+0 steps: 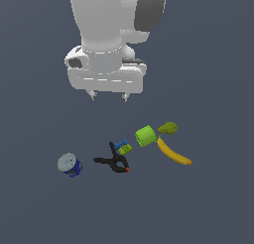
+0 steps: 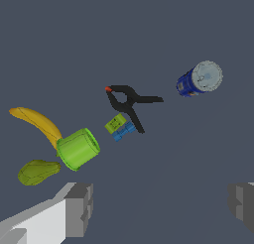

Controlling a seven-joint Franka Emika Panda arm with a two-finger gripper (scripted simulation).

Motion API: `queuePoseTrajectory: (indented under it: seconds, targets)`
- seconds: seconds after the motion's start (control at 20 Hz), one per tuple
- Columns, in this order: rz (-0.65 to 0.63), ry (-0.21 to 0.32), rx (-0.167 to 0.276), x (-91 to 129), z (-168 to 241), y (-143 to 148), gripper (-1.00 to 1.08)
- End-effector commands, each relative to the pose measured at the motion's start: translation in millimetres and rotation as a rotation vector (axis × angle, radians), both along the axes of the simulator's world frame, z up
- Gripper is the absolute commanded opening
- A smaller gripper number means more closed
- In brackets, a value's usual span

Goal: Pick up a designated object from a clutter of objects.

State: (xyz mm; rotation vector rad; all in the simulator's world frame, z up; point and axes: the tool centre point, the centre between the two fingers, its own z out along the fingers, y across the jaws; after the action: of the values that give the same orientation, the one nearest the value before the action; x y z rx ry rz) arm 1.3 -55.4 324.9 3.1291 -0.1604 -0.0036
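Above the dark grey table (image 1: 208, 203), the white end effector (image 1: 107, 95) hangs with its jaws spread wide, gripping nothing. The small dark blue cylindrical can with a silver-grey lid (image 1: 69, 165) sits apart from the other items, at the exterior view's left of the black clamp with a red tip (image 1: 115, 161).

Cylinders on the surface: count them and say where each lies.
2. The blue can lies alone at the exterior view's far left, apart from the rest. The lime-green cylinder lies toward the right, beside the banana and the olive lump. None looks hidden.
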Motion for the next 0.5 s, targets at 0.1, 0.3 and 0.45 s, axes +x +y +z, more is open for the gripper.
queuePoseTrajectory:
  seconds: [0.1, 0.3, 0.45]
  targets:
    - [-0.028, 0.0, 0.004, 7.6, -5.6, -6.5, 1.0]
    - [-0.075, 0.0, 0.01, 20.0, -15.3, -16.9, 1.0]
    - [-0.122, 0.0, 0.015, 32.2, -25.9, -28.0, 1.0]
